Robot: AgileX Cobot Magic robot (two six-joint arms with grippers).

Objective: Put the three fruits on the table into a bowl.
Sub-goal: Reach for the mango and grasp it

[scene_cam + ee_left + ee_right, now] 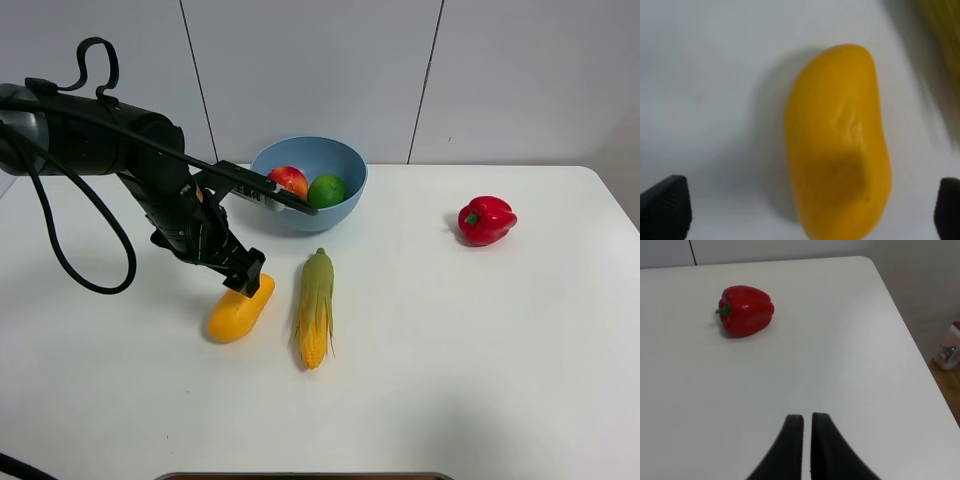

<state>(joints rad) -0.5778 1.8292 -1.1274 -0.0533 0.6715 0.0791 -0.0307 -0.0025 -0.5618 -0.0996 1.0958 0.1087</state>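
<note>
The yellow-orange mango (240, 310) lies on the white table (500, 350), left of centre. My left gripper (262, 240) hovers over it, wide open. In the left wrist view the mango (840, 150) sits between the two black fingertips (665, 205) with white table (700, 75) around it, and the gripper (807, 210) touches nothing. The light-blue bowl (300, 218) stands at the back and holds the red apple (289, 180) and the green lime (327, 190). My right gripper (807, 422) is shut and empty above bare table (840, 365); it is outside the exterior view.
A corn cob (316, 308) with green husk lies just right of the mango, and its blurred edge (945, 30) shows in the left wrist view. A red bell pepper (487, 220) (746, 310) sits at the back right. The table's right edge runs close to my right gripper.
</note>
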